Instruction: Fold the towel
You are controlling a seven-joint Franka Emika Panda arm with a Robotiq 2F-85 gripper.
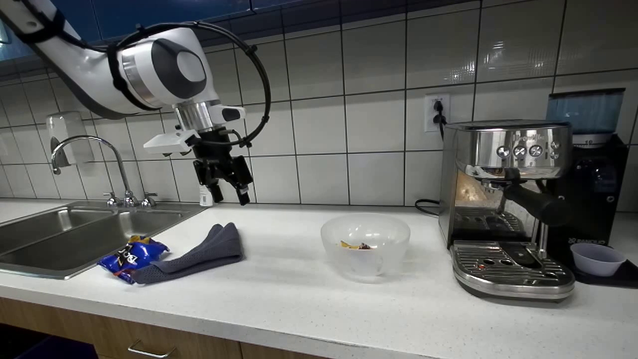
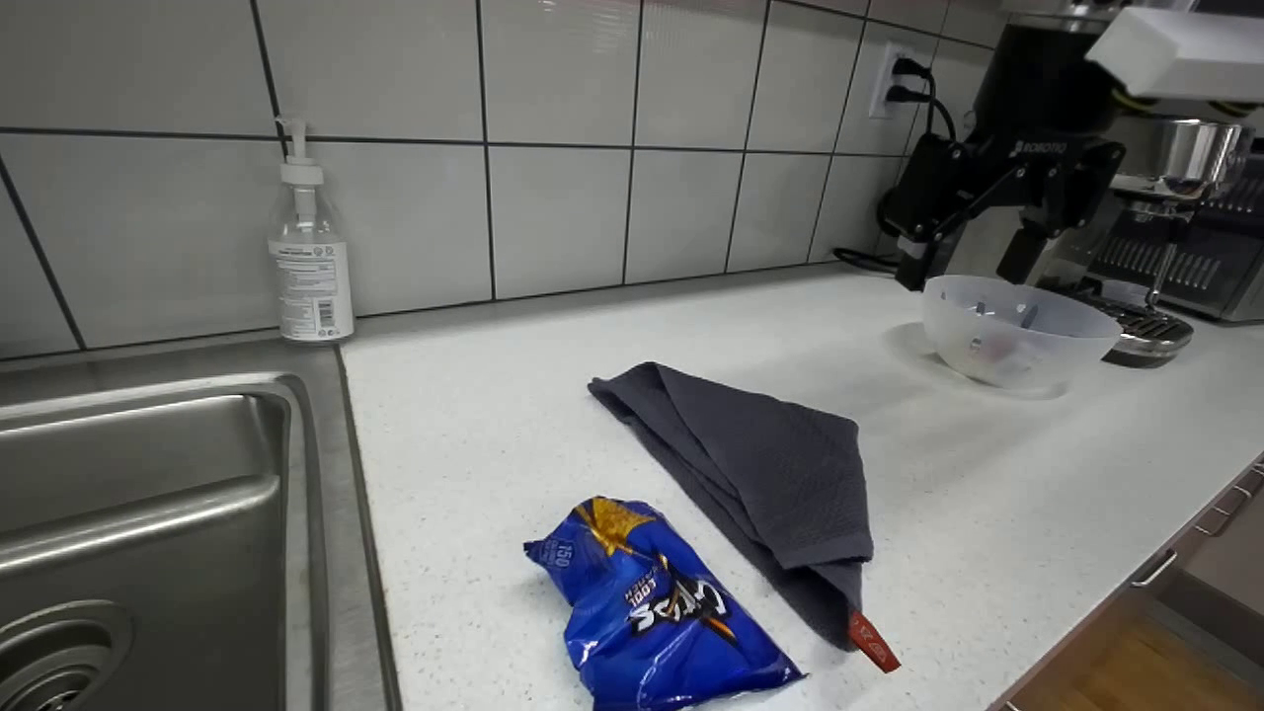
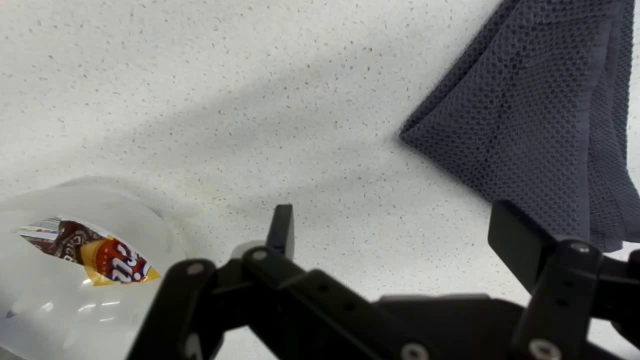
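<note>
Over the white tabletop (image 1: 279, 304), the robot arm (image 1: 174, 65) hangs with its jaws pointing down, spread wide, and they've got hold of nothing, only air between them! Check the wrist view: bare speckled tabletop shows through that gap, the frosted bowl (image 3: 95, 310) sits off to the left, and over on the right lies the dark gray towel (image 3: 540, 125). That's the one to watch, resting on the tabletop between the sink (image 2: 331, 513) and the bowl; in both exterior views the jaws are up off the surface, apart from it. It's doubled over on itself, layers showing along the edge, one corner drawn to a point, and a little red tag (image 2: 874, 642) pokes out at one end! Just beside it, on the sink side, there's a blue chip bag (image 2: 662, 612), shiny and crinkled, lying with its printed face up. Down in the bowl, a packet (image 3: 120, 262) in brown, yellow and red. Past the bowl stands a silver espresso machine (image 1: 513, 149), a black grinder (image 1: 588, 184) next to it. And back along the tiled wall (image 1: 319, 124), a pump bottle (image 2: 314, 286) stands upright by the corner of the sink, while a curved faucet (image 1: 121, 164) arches over the basin.
</note>
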